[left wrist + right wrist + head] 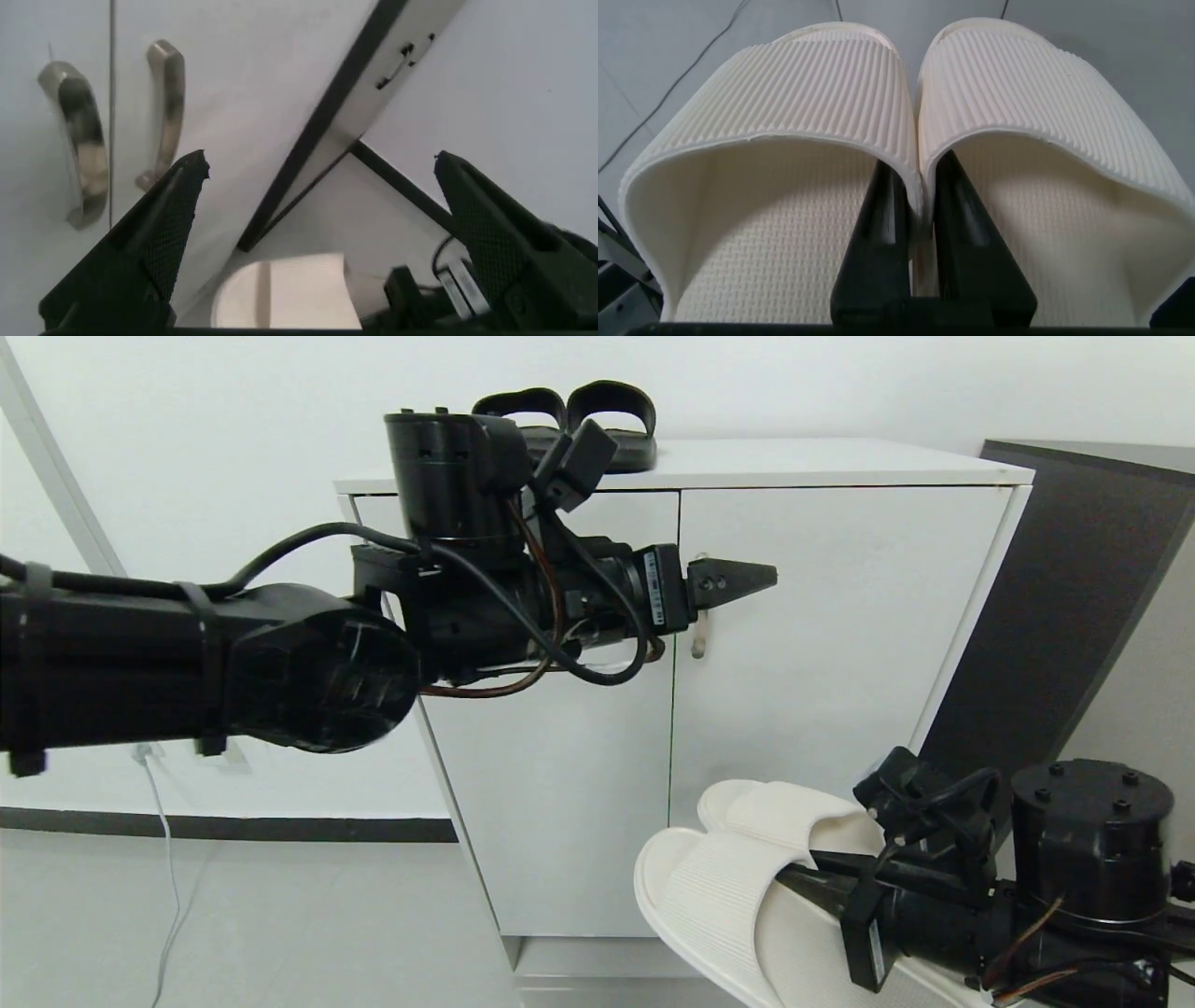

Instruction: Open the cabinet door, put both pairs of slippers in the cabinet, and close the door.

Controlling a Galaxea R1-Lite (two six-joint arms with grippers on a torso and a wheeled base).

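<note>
left fingers (149, 243) apart near cabinet handles (166, 103), right fingers (878, 243) tight on white slippers (813, 103)

Shut cabinet doors (822, 644) just ahead of left gripper (752, 581).

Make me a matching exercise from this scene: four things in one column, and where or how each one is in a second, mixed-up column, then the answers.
Column one:
1. black slippers
2. white slippers
3. left claw
4. cabinet doors

Column two:
A. closed
B. lying on top of the cabinet
C. open, in front of the door handles
D. gripped by the right claw

Pairs: 1-B, 2-D, 3-C, 4-A
</note>
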